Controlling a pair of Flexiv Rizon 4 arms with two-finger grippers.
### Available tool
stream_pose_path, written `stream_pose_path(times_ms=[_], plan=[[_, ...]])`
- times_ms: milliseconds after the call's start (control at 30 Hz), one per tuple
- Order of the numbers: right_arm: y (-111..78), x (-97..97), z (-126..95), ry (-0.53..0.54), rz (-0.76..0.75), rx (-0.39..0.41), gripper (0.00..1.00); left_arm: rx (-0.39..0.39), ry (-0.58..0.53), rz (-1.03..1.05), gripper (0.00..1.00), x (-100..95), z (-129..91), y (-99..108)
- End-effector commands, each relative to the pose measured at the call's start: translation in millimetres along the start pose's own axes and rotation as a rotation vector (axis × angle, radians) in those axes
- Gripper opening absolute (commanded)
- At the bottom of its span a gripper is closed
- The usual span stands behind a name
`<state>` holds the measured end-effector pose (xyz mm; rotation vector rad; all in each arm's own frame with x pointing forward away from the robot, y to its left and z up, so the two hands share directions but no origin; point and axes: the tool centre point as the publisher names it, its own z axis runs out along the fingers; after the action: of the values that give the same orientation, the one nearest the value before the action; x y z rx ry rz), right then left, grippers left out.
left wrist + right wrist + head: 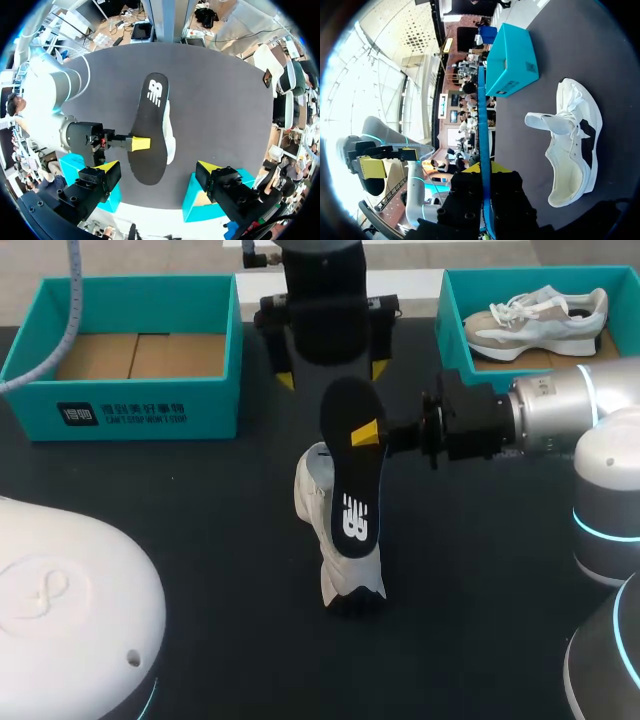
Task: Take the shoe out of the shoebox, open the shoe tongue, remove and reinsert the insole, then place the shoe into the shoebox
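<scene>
A white shoe [330, 540] stands on its sole on the dark table, its opening empty in the right wrist view [572, 150]. My right gripper [367, 432] is shut on the edge of the black insole [350, 480], holding it in the air above the shoe. The right wrist view shows the insole [483, 125] edge-on between that gripper's fingers [481, 169]. My left gripper [330, 375] hangs open and holds nothing at the table's far side, between the two boxes. From there it looks along the insole [150, 130] and the shoe [171, 135]. The empty teal shoebox [130, 405] stands at the back left.
A second teal box [455, 330] at the back right holds another pale shoe [540, 320]. My right arm [560, 410] reaches in from the right at mid-table height. Bare dark table [200, 500] lies around the shoe.
</scene>
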<state>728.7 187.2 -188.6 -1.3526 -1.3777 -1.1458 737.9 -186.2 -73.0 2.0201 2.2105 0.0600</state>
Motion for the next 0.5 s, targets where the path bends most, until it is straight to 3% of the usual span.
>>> stream_pose_path(times_ms=[33,167,333,500], plan=[[1.1,-0.1,1.5,0.000,0.000,0.001,0.00,0.002,-0.019,0.012,1.00,3.6,3.7,-0.3],[0.7,-0.5,-0.3,0.000,-0.001,-0.005,0.00,0.002,-0.102,0.070,1.00,4.1,5.3,-1.9],[0.0,-0.7,-2.4,0.001,-0.001,-0.015,0.00,-0.048,-0.334,0.074,1.00,15.8,2.2,-4.4],[-0.6,-0.5,-5.2,-0.001,-0.001,-0.022,0.00,-0.025,-0.530,-0.005,1.00,30.1,5.0,-2.8]])
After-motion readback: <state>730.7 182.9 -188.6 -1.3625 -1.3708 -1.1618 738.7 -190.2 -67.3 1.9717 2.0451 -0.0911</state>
